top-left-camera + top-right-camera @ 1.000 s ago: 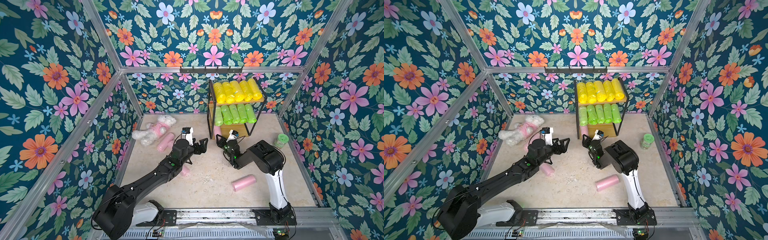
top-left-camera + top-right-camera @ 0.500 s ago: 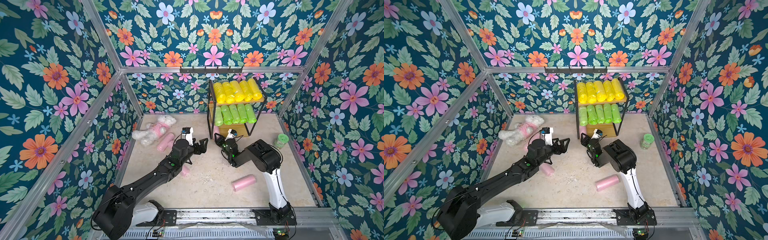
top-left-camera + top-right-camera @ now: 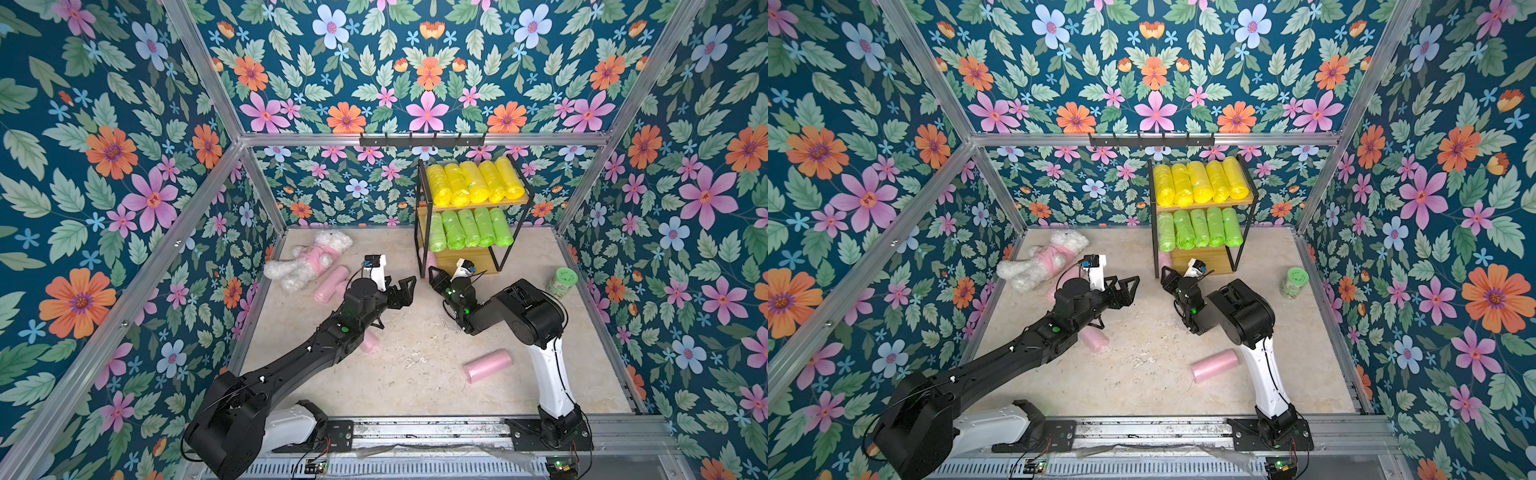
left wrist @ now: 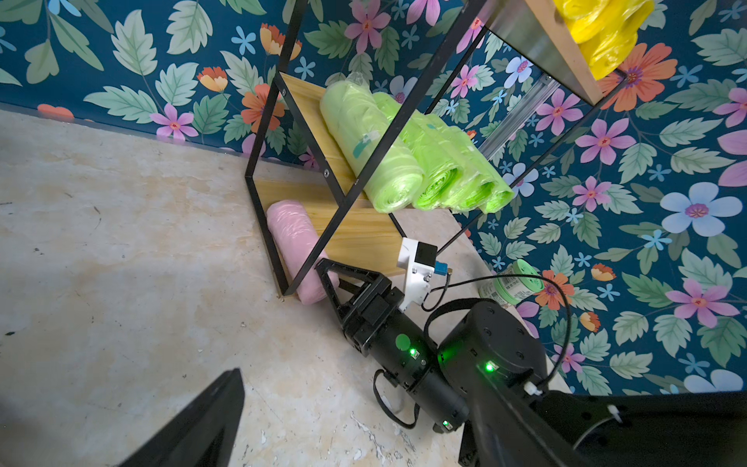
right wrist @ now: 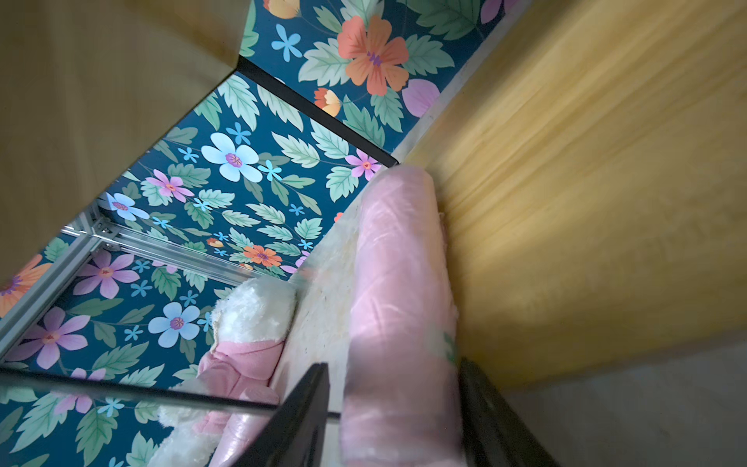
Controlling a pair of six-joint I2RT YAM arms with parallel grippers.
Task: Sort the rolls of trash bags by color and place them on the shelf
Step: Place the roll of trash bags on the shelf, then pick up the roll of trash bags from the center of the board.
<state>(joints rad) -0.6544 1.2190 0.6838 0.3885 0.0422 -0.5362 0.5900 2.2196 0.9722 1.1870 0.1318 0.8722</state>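
Rolls of trash bags (image 3: 473,183) are seen mostly sorted. Five yellow rolls (image 3: 1200,183) are lined up on the top board of the shelf (image 3: 469,262), and five green rolls (image 3: 467,228) on the middle board; those two colours can be judged done. One pink roll (image 4: 293,238) is laid along the outer edge of the lowest board, just inside the black frame; whether it rests wholly on the wood cannot be told. The right hand (image 3: 434,272) is held at its near end with a jaw on either side of it; whether the roll is clamped or free cannot be told. The left hand (image 3: 401,291) is held above the table (image 3: 415,390) with its jaws spread wide and nothing between them.

The pink tier is judged barely begun. A second pink roll (image 3: 486,365) is left in the open near the table's front, a third (image 3: 370,343) is half hidden under the left arm, and at least one more (image 3: 330,284) is lying beside the plush toy (image 3: 307,259). A green-lidded jar (image 3: 561,282) is stood apart by the side wall.

The table is pale and marbled, scuffed with white flecks. It is closed in by walls (image 3: 124,166) papered with large flowers on dark blue-green, and a black hook rail (image 3: 422,141) is fixed above the shelf.
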